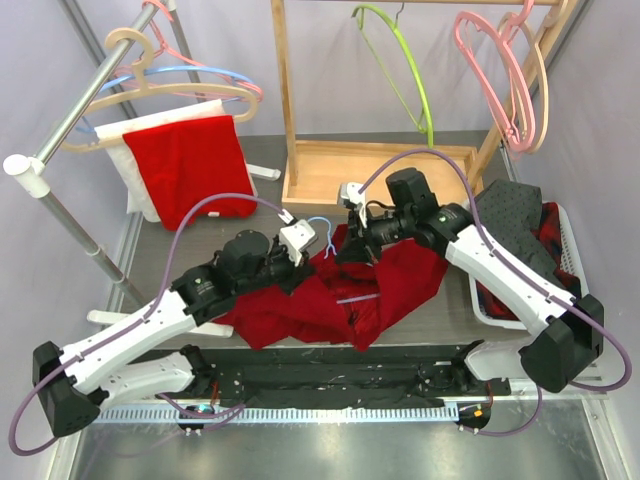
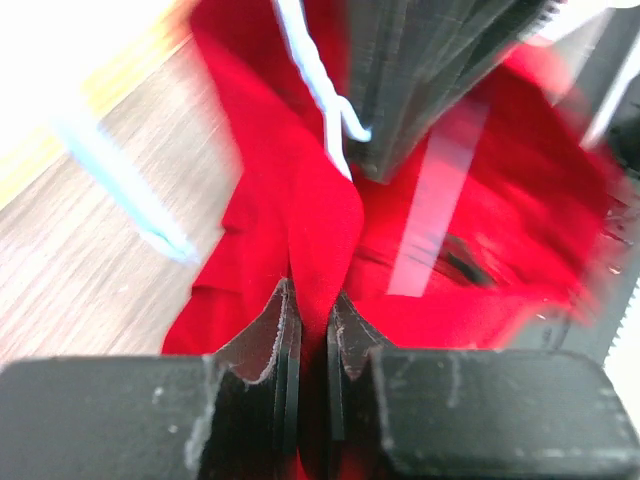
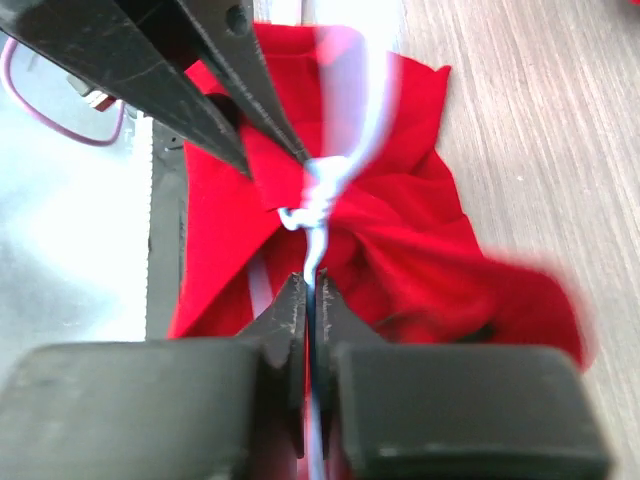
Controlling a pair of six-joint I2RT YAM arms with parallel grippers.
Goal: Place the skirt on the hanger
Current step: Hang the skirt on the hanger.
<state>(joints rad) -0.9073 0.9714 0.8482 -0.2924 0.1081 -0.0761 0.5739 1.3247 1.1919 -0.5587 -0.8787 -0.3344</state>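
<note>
A red skirt (image 1: 400,275) lies crumpled on the dark table between the two arms. A thin light-blue wire hanger (image 1: 324,234) rises from its upper fold, and part of it shows as a pale bar among the cloth. My left gripper (image 2: 312,310) is slightly open around a ridge of the skirt (image 2: 270,190), just left of the hanger (image 2: 312,70). My right gripper (image 3: 313,295) is shut on the hanger's wire (image 3: 318,205) above the skirt (image 3: 400,230). The two grippers nearly meet; the left gripper's fingers (image 3: 200,90) show in the right wrist view.
A metal rack at the back left carries several hangers, a red cloth (image 1: 195,160) and a white towel. A wooden frame (image 1: 282,90) with a tray base holds a green hanger (image 1: 405,70); pink hangers (image 1: 500,70) hang at the right. A white basket (image 1: 565,255) of dark clothes stands at the right.
</note>
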